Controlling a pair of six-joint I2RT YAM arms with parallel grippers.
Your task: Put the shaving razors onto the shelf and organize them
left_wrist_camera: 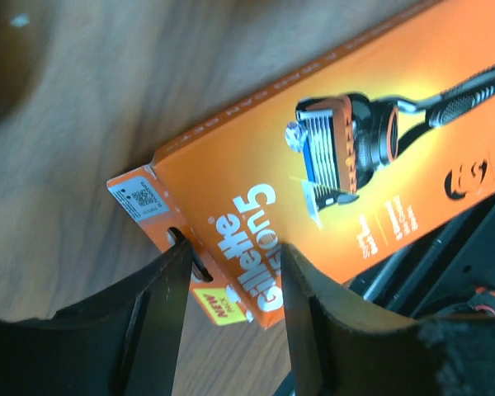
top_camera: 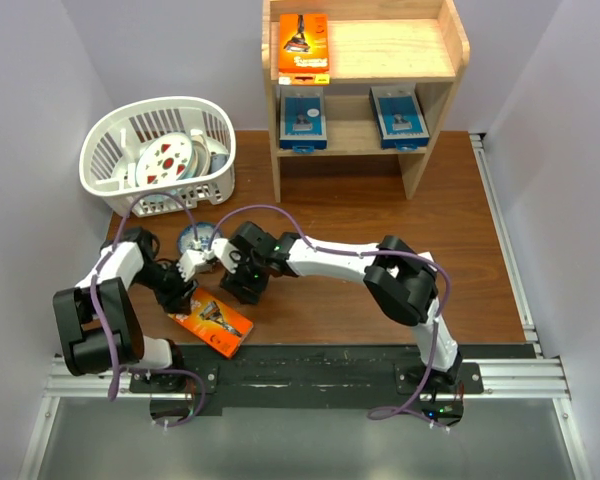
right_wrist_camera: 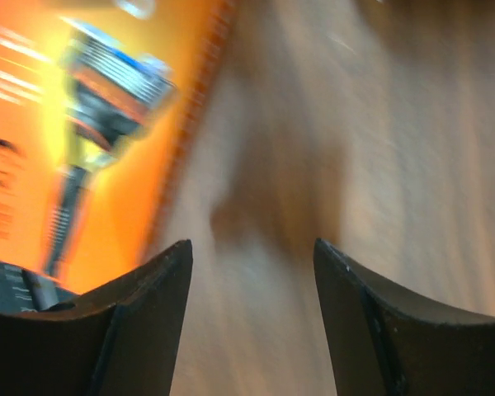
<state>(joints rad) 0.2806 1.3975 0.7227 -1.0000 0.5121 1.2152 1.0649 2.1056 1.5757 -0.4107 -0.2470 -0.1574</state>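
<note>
- Left gripper (left_wrist_camera: 231, 252) is straddling the hang-tab end of an orange razor pack (left_wrist_camera: 371, 157); whether it is clamping cannot be told.
- Right gripper (right_wrist_camera: 252, 247) is hanging released over the table (right_wrist_camera: 379, 124), just beside the pack.
- The pack is lying at the table's near left, well apart from the shelf (top_camera: 390, 50).
- The shelf is holding a second orange pack (top_camera: 303, 45) on top and blue packs (top_camera: 302, 118) below.

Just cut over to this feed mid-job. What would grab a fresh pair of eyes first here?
The bright orange razor pack lies on the table near the left arm. The left pincer is open right over its hang-tab end, and the right pincer is open over bare wood beside it. Next comes the pine shelf at the far side, holding a matching orange pack on top and two blue packs below.
</note>
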